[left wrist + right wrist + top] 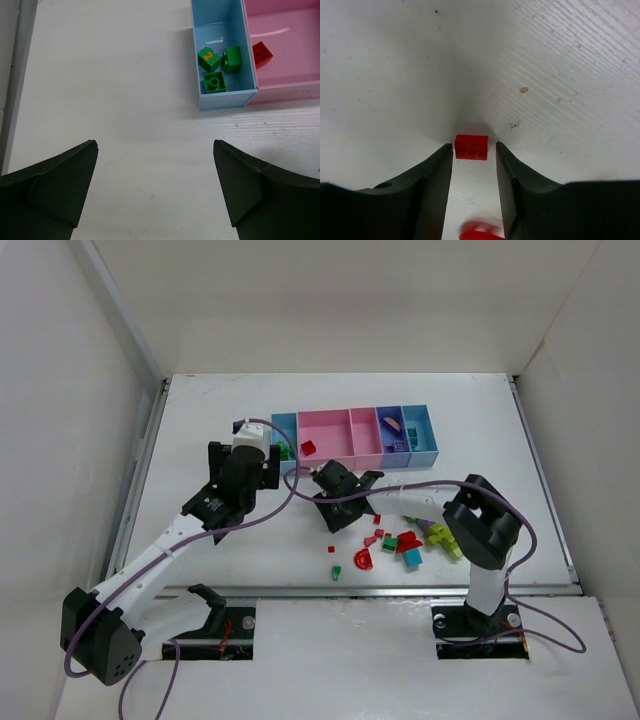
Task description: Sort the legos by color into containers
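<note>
Now right gripper (474, 151) sits part-open straddling a small red brick (471, 147), not yet pinching, likely bound for the pink bin (340, 440); left gripper (155, 165) hangs wide open, empty.

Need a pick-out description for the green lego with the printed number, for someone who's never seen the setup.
Start at the row of five joined shallow plastic bins and take the light blue bin at its left end. The small green plastic brick wanted lies at that bin's near end beside two unmarked green bricks, and it alone carries an orange 2 on top.
</note>
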Motion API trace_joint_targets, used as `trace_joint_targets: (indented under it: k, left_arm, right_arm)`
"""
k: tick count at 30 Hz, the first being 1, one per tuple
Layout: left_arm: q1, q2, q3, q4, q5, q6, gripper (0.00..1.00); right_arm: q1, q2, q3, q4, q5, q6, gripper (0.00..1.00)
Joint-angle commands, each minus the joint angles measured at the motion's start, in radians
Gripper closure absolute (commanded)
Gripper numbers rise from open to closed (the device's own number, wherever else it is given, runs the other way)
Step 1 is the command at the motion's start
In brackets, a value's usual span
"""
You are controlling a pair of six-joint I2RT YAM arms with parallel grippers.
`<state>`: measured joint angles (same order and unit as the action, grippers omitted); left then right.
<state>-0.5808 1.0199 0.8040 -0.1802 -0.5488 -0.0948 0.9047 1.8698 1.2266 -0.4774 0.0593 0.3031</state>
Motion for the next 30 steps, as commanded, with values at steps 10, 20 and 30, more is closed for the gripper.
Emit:
trace_joint_targets:
  k: [10, 20, 30]
  left_arm:
    - [0.002, -0.004, -0.014, 0.024, -0.008, 0.0, 0.0]
    - [0.002, -0.004, -0.014, 0.024, -0.008, 0.0, 0.0]
    - [0.002, -0.014, -0.032, 0.033, -0.017, 0.0, 0.0]
  right_arm:
    - [0.014, -0.046, -0.024, 0.016, 0.023, 0.051, 1.0]
    - [-0.167, -0.054, 0.272, 0.085, 0.039, 0.051, 1.0]
    - [-0.297, 0.308, 0.691, 0.037, 0.016, 0.028, 1.0]
